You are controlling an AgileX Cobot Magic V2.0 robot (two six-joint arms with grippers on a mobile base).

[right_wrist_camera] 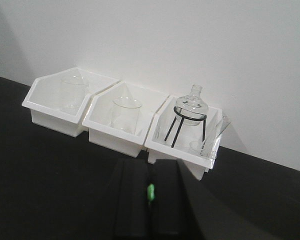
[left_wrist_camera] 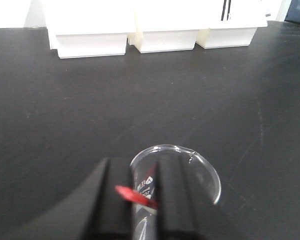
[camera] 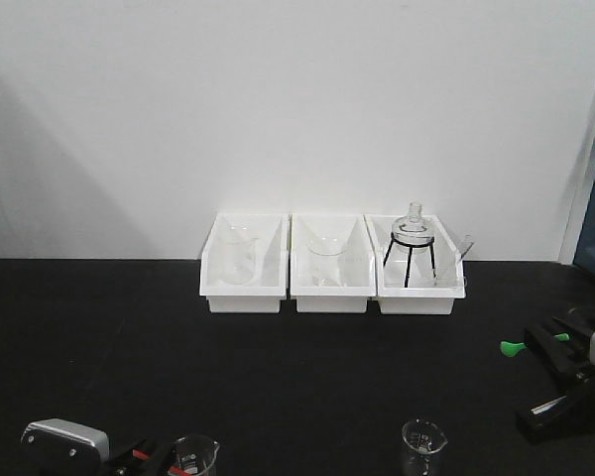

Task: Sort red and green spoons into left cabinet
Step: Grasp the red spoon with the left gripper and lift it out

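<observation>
My left gripper is shut on the red spoon, which lies slantwise across the narrow gap between its black fingers. It is low beside a glass beaker at the table's front left, where the front view shows the gripper beside that beaker. My right gripper is shut on the green spoon, of which only a sliver shows between the pads. In the front view the green spoon's bowl sticks out to the left of the right gripper at the table's right edge. The left cabinet is the left one of the three white bins.
Three white bins stand in a row against the back wall. The left and middle bins each hold a beaker, the right one a round flask on a black tripod. A small beaker stands at the front of the black table.
</observation>
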